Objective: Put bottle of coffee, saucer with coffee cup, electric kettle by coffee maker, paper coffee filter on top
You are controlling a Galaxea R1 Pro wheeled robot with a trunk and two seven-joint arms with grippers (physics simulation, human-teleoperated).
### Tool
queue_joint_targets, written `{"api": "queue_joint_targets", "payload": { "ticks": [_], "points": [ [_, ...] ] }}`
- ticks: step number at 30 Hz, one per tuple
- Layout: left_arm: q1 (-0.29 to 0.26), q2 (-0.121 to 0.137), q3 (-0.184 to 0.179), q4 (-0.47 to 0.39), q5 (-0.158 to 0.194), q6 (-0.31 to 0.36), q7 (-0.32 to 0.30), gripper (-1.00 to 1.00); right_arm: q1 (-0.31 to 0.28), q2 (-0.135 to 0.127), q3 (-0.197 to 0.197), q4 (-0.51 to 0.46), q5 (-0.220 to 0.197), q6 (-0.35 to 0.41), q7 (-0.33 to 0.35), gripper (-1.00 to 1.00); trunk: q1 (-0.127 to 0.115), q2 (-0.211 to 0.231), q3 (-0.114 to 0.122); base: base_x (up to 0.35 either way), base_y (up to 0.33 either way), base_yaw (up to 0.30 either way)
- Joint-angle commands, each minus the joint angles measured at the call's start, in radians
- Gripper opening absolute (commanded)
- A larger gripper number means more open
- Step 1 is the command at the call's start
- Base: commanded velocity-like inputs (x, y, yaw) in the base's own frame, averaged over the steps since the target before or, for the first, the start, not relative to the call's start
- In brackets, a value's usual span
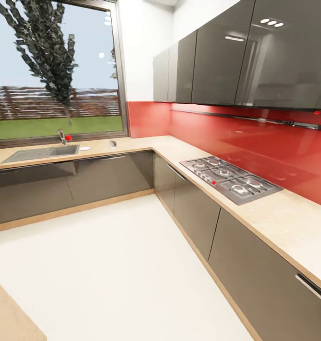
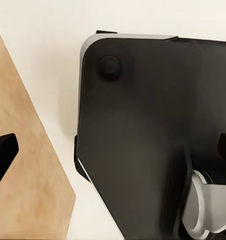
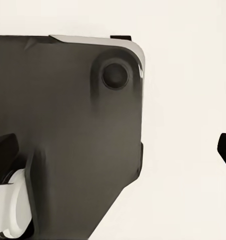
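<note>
Across the kitchen corner: L-shaped worktop [image 1: 274, 222] over grey cabinets, what looks like the saucer on the stretch in view.
Sink [image 1: 42, 152] with tap sits under the window [image 1: 56, 71]; gas hob [image 1: 230, 178] is set in the right run below the red backsplash [image 1: 236, 137] and glossy upper cabinets [image 1: 236, 52]. Wrist views look down at the robot base [image 2: 153, 135] on white floor [image 1: 108, 265]; gripper state: cannot tell, either side.

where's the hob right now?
Head view: the hob is set into the countertop on the right run, below the red backsplash and dark upper cabinets; the sink is at left, under the window.
</note>
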Motion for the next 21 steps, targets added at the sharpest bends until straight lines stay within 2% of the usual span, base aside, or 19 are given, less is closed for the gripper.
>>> {"api": "queue_joint_targets", "payload": {
  "ticks": [1, 12, 17, 21],
  "points": [
    [0.000, 0.000, 0.007, 0.000, 0.001, -0.002, 0.000, 1.00, 0.000, 0.000, 0.000, -0.001, 0.000, -0.002, 0.000, 1.00, -0.004, 0.006, 0.002, 0.000, 0.000, 0.038],
    [0.000, 0.002, 0.007, -0.001, 0.001, -0.002, 0.000, 1.00, 0.000, -0.002, -0.001, -0.004, 0.001, -0.002, 0.000, 1.00, -0.046, 0.083, 0.037, 0.000, 0.000, 0.008],
    [-0.002, 0.022, 0.009, -0.001, 0.000, -0.001, 0.001, 1.00, 0.000, -0.005, -0.001, -0.042, 0.001, -0.001, 0.000, 1.00, -0.065, 0.118, 0.052, 0.000, 0.000, 0.000],
    [-0.010, 0.038, 0.008, -0.011, -0.001, -0.002, 0.001, 1.00, 0.000, -0.007, 0.000, -0.108, 0.001, -0.001, 0.000, 1.00, -0.080, 0.146, 0.065, 0.000, 0.000, 0.000]
  ]
}}
